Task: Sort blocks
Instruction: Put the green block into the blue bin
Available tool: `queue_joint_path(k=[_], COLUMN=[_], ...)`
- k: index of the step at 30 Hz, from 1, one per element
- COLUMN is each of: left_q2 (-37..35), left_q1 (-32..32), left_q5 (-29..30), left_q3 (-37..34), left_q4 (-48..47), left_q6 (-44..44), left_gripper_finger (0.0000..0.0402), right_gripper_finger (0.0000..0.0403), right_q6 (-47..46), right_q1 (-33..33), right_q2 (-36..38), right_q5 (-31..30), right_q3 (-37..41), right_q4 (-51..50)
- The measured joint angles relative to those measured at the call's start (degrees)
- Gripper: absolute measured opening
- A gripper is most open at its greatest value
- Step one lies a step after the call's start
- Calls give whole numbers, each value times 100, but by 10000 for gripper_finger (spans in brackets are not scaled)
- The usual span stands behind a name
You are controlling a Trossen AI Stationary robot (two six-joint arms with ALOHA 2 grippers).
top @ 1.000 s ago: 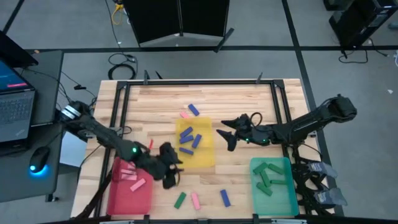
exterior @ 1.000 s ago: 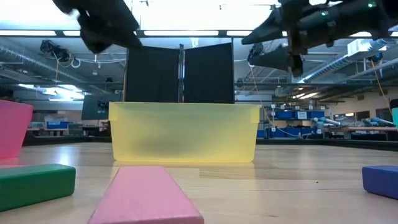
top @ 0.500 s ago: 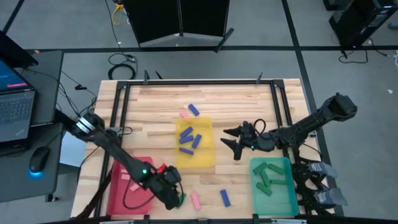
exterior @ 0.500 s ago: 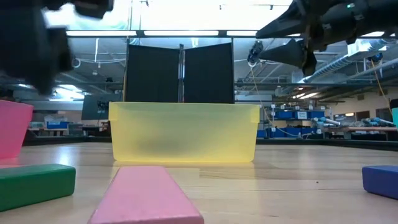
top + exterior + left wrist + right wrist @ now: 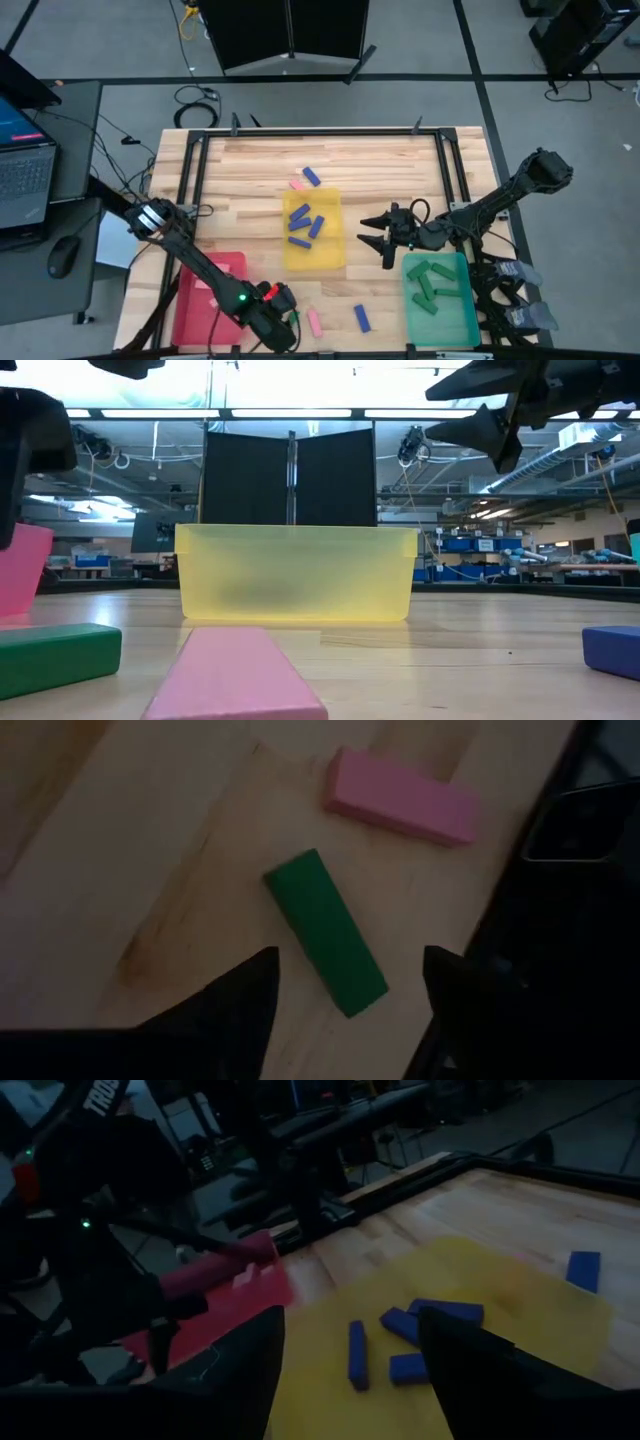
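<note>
From above we see the left gripper [image 5: 285, 322] low at the near edge of the table, just right of the red tray [image 5: 208, 300], right over a green block [image 5: 296, 318] with a pink block [image 5: 314, 322] beside it; a blue block [image 5: 361, 318] lies farther right. The right gripper [image 5: 380, 240] hangs between the yellow tray [image 5: 333, 255], which holds four blue blocks [image 5: 302, 220], and the teal tray [image 5: 468, 325] with its green blocks [image 5: 430, 285]; its fingers stand spread with nothing between them. In the low view we face the yellow tray, with the green, pink and blue blocks lying close in front, and the right gripper's open fingers [image 5: 480, 432] up high. From the left wrist we look down on the green block [image 5: 324, 931] lying on the wood between the spread fingers [image 5: 235, 1000], untouched, the pink block [image 5: 401, 798] just beyond. From the right wrist we see the blue blocks [image 5: 420, 1330] in the yellow tray [image 5: 520, 1295] past its parted fingers [image 5: 470, 1360].
</note>
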State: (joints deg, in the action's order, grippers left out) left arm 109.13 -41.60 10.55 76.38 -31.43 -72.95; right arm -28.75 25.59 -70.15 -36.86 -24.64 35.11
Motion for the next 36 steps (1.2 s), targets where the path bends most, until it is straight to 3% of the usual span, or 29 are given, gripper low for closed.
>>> queue_joint_path(k=[7, 14, 18, 24, 36], left_q2=[621, 972, 1066, 1081, 1083], left_q1=[35, 34, 34, 28, 34], left_q5=[-232, -200, -185, 53, 98], left_q3=[403, 495, 498, 490, 476], left_q4=[-172, -195, -374, -610, -597], left_q6=[-326, -1025, -1161, -1235, -1093], left_gripper_finger=[310, 308, 257, 103, 95], right_gripper_finger=[240, 234, 230, 223, 215], right_q6=[0, 0, 0, 0, 0], right_q1=[101, 141, 182, 286, 461], right_q2=[0, 0, 0, 0, 0], right_q5=[0, 79, 90, 92, 98], right_q3=[0, 0, 0, 0, 0], right_q4=[-2, 0, 2, -4, -1])
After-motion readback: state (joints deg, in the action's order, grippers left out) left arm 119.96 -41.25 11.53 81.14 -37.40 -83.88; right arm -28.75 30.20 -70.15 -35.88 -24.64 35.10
